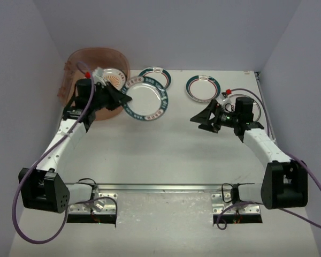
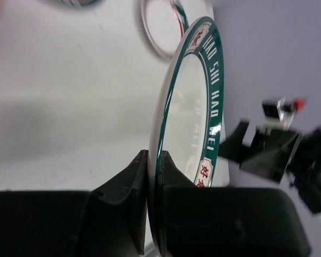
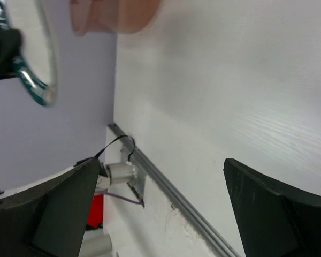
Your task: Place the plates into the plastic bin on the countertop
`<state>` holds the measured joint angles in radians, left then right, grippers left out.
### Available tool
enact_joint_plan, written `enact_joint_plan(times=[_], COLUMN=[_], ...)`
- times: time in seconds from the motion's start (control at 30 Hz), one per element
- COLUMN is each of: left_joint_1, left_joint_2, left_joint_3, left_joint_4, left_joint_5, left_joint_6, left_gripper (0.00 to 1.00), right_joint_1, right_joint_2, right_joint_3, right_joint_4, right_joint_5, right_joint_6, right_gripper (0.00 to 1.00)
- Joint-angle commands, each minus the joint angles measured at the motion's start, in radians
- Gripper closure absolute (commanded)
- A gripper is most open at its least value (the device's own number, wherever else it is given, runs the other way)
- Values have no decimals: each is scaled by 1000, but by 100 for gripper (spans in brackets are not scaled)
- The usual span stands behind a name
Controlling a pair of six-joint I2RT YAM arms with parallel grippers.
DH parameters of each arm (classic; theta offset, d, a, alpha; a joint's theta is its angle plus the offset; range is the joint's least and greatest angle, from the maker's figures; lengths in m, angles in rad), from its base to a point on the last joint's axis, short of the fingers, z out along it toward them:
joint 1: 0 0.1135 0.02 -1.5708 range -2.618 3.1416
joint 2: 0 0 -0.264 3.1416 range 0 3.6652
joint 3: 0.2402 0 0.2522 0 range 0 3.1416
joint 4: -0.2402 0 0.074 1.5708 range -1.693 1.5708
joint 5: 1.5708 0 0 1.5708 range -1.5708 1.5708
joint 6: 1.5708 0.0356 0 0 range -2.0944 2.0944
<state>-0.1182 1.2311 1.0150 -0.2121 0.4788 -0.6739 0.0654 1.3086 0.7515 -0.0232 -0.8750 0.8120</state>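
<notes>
My left gripper is shut on the near-left rim of a white plate with a teal lettered rim, held just right of the pinkish plastic bin. In the left wrist view the fingers pinch the plate's edge. An orange sunburst plate lies in the bin. More teal-rimmed plates lie on the white countertop: one behind the held plate, one to the right, one partly under the right arm. My right gripper is open and empty, and in its wrist view it shows only table between the fingers.
The metal front rail runs along the near edge, also in the right wrist view. Lilac walls close in the table on the left, back and right. The bin and held plate show at the top of the right wrist view.
</notes>
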Motion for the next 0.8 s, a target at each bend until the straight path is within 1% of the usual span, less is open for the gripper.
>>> enact_joint_plan(times=[0.0, 0.1, 0.2, 0.23, 0.27, 0.3, 0.37, 0.47, 0.5, 0.57, 0.6, 0.63, 0.67, 0.7, 0.73, 0.77], left_joint_1=[204, 285, 321, 333, 339, 345, 349, 358, 359, 361, 361, 362, 361, 361, 360, 358], left_joint_2=[66, 210, 373, 423, 507, 551, 676, 770, 784, 816, 829, 840, 851, 856, 860, 869], left_joint_3=[220, 337, 485, 550, 590, 679, 751, 838, 850, 864, 865, 864, 863, 861, 860, 868], left_joint_4=[-6, -48, -84, -103, -117, -128, -123, -140, -142, -144, -144, -145, -146, -151, -157, -173], left_joint_5=[-280, -414, -471, -461, -424, -410, -382, -348, -348, -342, -341, -334, -323, -318, -316, -312], left_joint_6=[-120, -143, -142, -138, -133, -128, -104, -90, -88, -81, -79, -75, -71, -69, -66, -56], left_gripper=[100, 100, 100, 100, 100, 100, 98, 91, 91, 83, 82, 76, 67, 54, 38, 16], right_joint_1=[-106, -119, -126, -128, -130, -128, -128, -128, -128, -128, -128, -128, -128, -128, -128, -128], right_joint_2=[-73, -93, -102, -106, -108, -111, -116, -118, -117, -112, -110, -106, -100, -93, -85, -76], right_joint_3=[-93, -118, -137, -144, -146, -147, -145, -137, -135, -130, -130, -129, -128, -125, -122, -119], right_joint_4=[-56, -109, -132, -133, -132, -132, -134, -145, -147, -155, -155, -155, -155, -155, -155, -157], right_joint_5=[100, 101, 101, 98, 91, 90, 85, 68, 65, 64, 67, 71, 75, 76, 78, 88], right_joint_6=[-37, -90, -118, -119, -119, -119, -121, -131, -134, -139, -140, -141, -141, -142, -142, -140], right_gripper=[1, 1, 1, 1, 1, 1, 1, 1, 1, 1, 1, 1, 1, 1, 1, 1])
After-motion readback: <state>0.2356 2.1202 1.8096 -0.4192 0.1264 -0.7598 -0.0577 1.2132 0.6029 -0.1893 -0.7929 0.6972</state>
